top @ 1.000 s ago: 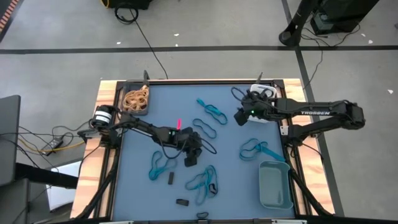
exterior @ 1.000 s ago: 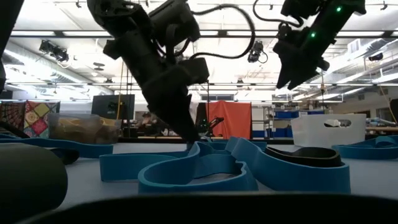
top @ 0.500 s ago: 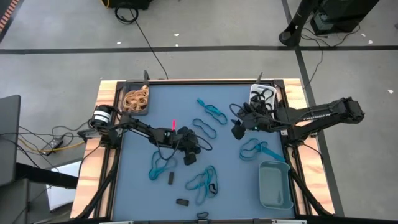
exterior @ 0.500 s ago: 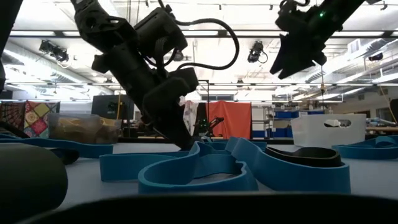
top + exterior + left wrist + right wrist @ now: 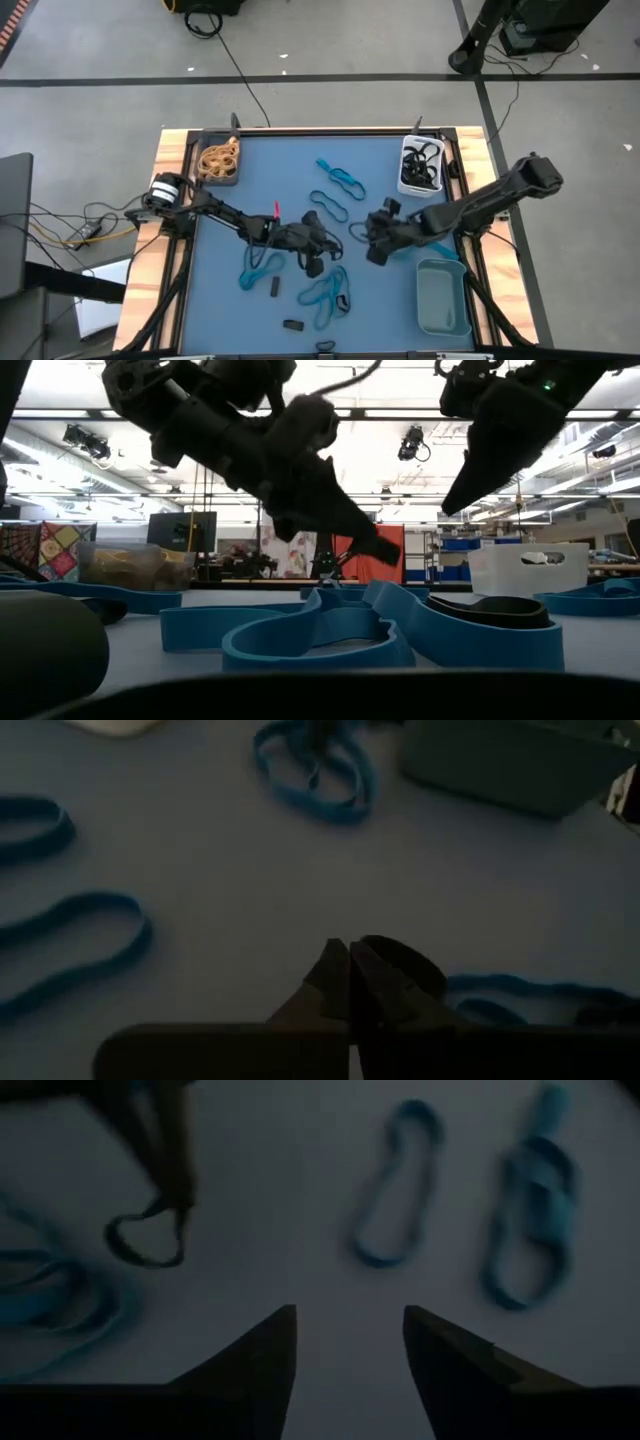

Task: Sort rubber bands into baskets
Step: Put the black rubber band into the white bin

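Item: left gripper [image 5: 350, 955], fingers pressed fully together on one black rubber band [image 5: 146, 1242]. A second ago these fingers stood half apart with their tips down on the table [image 5: 250, 200]; they have since closed and risen clear of the surface, so the pick appears made. The band hangs from the tips as a small dark loop, slack and rounded at its free end, thin, off the table. Item: right gripper [image 5: 350, 1320], fingers moderately apart, holding nothing. It has travelled from over the white basket [image 5: 403, 165] to the table's middle, and its gap has narrowed on the way; the held band now lies ahead of it and off to one side, near but not touching. Judgement: black bands already lie in the white basket, which sits on the right arm's side, well behind the right gripper, so a hand-over or a long carry is likely next. Further stock: blue rubber bands [image 5: 395, 1180], flat on the table ahead of the right gripper, unsorted.
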